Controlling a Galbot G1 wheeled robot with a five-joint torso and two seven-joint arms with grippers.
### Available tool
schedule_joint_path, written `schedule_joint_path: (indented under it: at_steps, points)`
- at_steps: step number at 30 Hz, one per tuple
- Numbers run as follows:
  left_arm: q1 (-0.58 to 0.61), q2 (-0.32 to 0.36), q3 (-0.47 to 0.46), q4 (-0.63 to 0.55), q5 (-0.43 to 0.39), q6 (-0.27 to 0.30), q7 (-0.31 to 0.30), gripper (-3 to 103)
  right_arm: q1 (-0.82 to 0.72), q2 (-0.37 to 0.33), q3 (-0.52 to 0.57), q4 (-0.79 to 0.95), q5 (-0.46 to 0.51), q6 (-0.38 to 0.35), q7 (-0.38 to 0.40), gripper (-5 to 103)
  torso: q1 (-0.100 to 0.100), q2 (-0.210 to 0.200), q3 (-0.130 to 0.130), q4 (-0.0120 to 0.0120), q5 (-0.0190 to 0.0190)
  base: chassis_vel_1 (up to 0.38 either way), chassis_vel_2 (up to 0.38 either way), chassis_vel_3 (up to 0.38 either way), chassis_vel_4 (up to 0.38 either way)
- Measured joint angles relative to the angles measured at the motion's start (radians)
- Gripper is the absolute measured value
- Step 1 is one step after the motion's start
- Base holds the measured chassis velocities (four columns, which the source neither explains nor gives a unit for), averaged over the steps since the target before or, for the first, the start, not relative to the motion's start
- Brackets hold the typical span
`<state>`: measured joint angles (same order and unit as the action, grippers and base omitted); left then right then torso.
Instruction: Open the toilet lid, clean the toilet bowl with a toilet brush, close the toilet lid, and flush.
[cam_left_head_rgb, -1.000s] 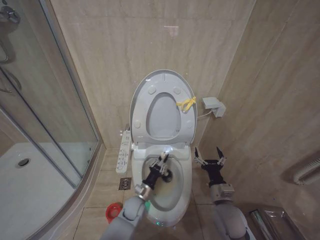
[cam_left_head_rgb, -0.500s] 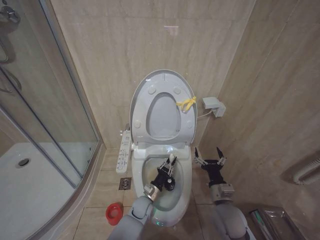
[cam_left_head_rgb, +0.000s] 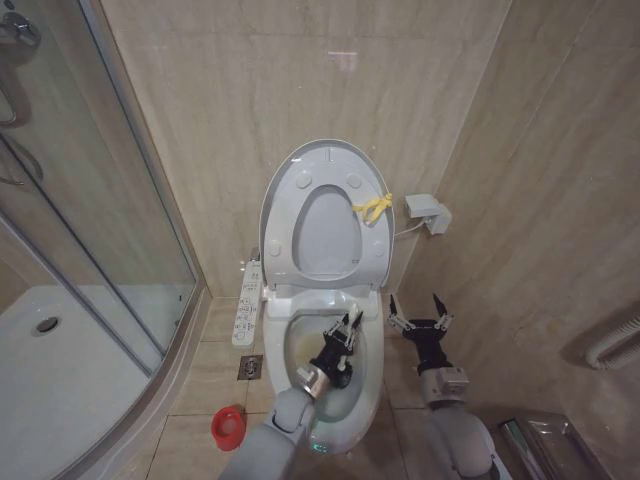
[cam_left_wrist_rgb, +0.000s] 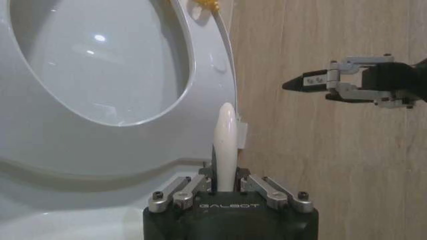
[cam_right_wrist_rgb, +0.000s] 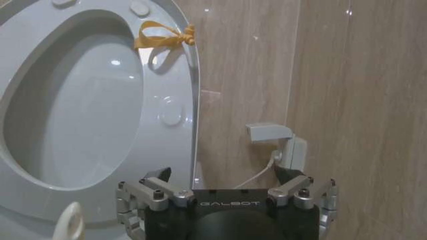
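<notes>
the left gripper (cam_left_head_rgb: 349, 322), clamped on the toilet brush (cam_left_wrist_rgb: 225, 145), has been sweeping rightward inside the toilet bowl (cam_left_head_rgb: 372, 385) — scrubbing is progressing; the right gripper (cam_left_head_rgb: 419, 306) is waiting beside it, spread wide.

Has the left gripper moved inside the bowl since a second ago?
Yes. Holding the toilet brush, the left gripper has shifted toward the robot's right and slightly nearer, across the toilet bowl, judged against the unmoved raised toilet lid.
</notes>
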<state>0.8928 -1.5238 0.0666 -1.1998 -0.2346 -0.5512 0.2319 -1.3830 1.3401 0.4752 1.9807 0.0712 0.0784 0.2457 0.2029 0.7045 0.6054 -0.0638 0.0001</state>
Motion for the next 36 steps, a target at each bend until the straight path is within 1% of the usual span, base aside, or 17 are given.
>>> schedule_joint_path:
  at_steps: [5,9,10,14,17,19,22,23,24,26,27,29,30,31,33,34,36]
  points:
    - [-0.012,0.003,-0.011,-0.030,-0.003,0.002,0.001,19,0.000,0.000,0.000,0.000,0.000,0.000,0.000,100,0.000,0.000,0.000,-0.0005,-0.0001,0.000,0.000,0.000,0.000]
    - [-0.008,0.004,-0.013,0.001,-0.001,0.001,0.009,19,0.000,0.000,0.000,0.000,0.000,0.000,0.000,100,0.000,0.000,0.000,-0.0003,0.0000,0.000,0.000,0.000,0.000]
    - [0.000,0.004,-0.013,0.014,0.000,0.000,0.011,19,0.000,0.000,0.000,0.000,0.000,0.000,0.000,100,0.000,0.000,0.000,0.0000,0.0000,0.000,0.000,0.000,0.000]
    - [0.016,0.008,-0.018,0.000,0.001,-0.001,0.011,19,0.000,0.000,0.000,0.000,0.000,0.000,0.000,100,0.000,0.000,0.000,0.0000,-0.0001,0.000,0.000,0.000,0.000]
    - [0.029,0.028,-0.030,-0.065,0.022,0.000,0.004,19,0.000,0.000,0.000,0.000,0.000,0.000,0.000,100,0.000,0.000,0.000,-0.0006,-0.0003,0.000,0.000,0.000,0.000]
    - [0.033,0.037,-0.038,-0.084,0.033,0.001,-0.003,19,0.000,0.000,0.000,0.000,0.000,0.000,0.000,100,0.000,0.000,0.000,-0.0006,-0.0002,0.000,0.000,0.000,0.000]
    - [0.065,0.070,-0.061,-0.169,0.055,0.015,-0.028,19,0.000,0.000,0.000,0.000,0.000,0.000,0.000,100,0.000,0.000,0.000,-0.0003,-0.0003,0.000,0.000,0.000,0.000]
    - [0.065,0.070,-0.061,-0.169,0.055,0.015,-0.028,19,0.000,0.000,0.000,0.000,0.000,0.000,0.000,100,0.000,0.000,0.000,-0.0003,-0.0003,0.000,0.000,0.000,0.000]
    - [0.077,0.078,-0.066,-0.194,0.055,0.021,-0.034,19,0.000,0.000,0.000,0.000,0.000,0.000,0.000,100,0.000,0.000,0.000,-0.0002,-0.0003,0.000,0.000,0.000,0.000]
    - [0.128,0.108,-0.098,-0.298,0.057,0.037,-0.045,19,0.000,0.000,0.000,0.000,0.000,0.000,0.000,100,0.000,0.000,0.000,-0.0003,-0.0002,0.000,0.000,0.000,0.000]
    - [0.128,0.108,-0.098,-0.298,0.057,0.037,-0.045,19,0.000,0.000,0.000,0.000,0.000,0.000,0.000,100,0.000,0.000,0.000,-0.0003,-0.0002,0.000,0.000,0.000,0.000]
    - [0.177,0.133,-0.121,-0.379,0.059,0.046,-0.050,19,0.000,0.000,0.000,0.000,0.000,0.000,0.000,100,0.000,0.000,0.000,-0.0003,-0.0003,0.000,0.000,0.000,0.000]
    - [0.177,0.133,-0.121,-0.379,0.059,0.046,-0.050,19,0.000,0.000,0.000,0.000,0.000,0.000,0.000,100,0.000,0.000,0.000,-0.0003,-0.0003,0.000,0.000,0.000,0.000]
    - [0.222,0.158,-0.142,-0.447,0.059,0.056,-0.062,19,0.000,0.000,0.000,0.000,0.000,0.000,0.000,100,0.000,0.000,0.000,-0.0001,-0.0002,0.000,0.000,0.000,0.000]
    - [0.269,0.182,-0.168,-0.522,0.059,0.060,-0.075,19,0.000,0.000,0.000,0.000,0.000,0.000,0.000,100,0.000,0.000,0.000,-0.0002,-0.0003,0.000,0.000,0.000,0.000]
    - [0.269,0.182,-0.168,-0.522,0.059,0.060,-0.075,19,0.000,0.000,0.000,0.000,0.000,0.000,0.000,100,0.000,0.000,0.000,-0.0002,-0.0003,0.000,0.000,0.000,0.000]
    - [0.300,0.199,-0.184,-0.573,0.059,0.063,-0.085,19,0.000,0.000,0.000,0.000,0.000,0.000,0.000,100,0.000,0.000,0.000,-0.0002,-0.0001,0.000,0.000,0.000,0.000]
